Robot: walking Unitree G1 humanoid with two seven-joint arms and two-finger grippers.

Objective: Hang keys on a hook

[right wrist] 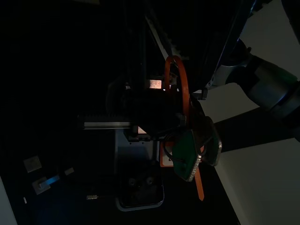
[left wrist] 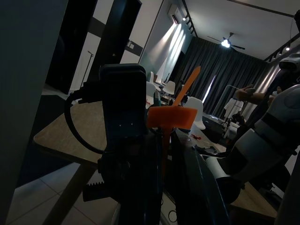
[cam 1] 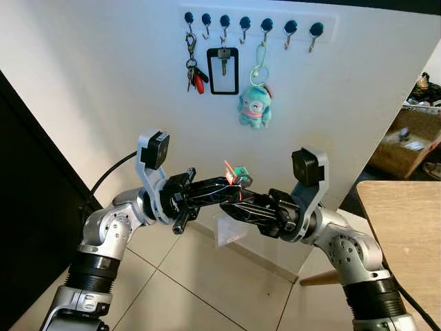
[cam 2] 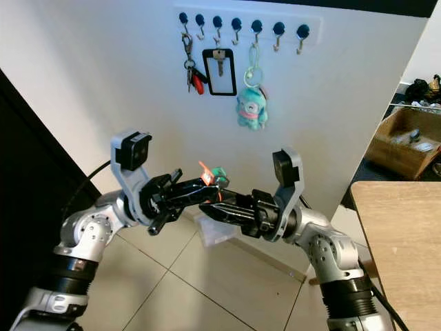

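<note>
A: Where are the keys (cam 1: 236, 176)?

B: In mid-air, between the two grippers, which meet tip to tip in front of the robot, well below the hook rail (cam 1: 252, 25). It's a small bunch with a green tag and an orange loop and tag.

A: Who has them?

B: The left gripper (cam 1: 222, 185) looks clamped on the orange tag; its wrist view shows the tag standing up between its fingers (left wrist: 140, 154). The right gripper (cam 1: 230, 205) sits just under the bunch, with the green tag hanging against it in its wrist view. Whether its fingers are together or apart, I cannot tell.

A: What could go wrong?

B: I'd say the handover. If one lets go before the other grips, the keys drop to the floor (cam 1: 200, 289). The orange loop could also twist, leaving no clean opening for a hook.

A: And at the rail?

B: Several hooks carry things: a red key bunch (cam 1: 195, 77), a black-framed key (cam 1: 222, 69), a plush toy (cam 1: 254, 105). The free hooks (cam 1: 290, 32) lie to the right and between these things; a poor aim could knock the toy.
</note>
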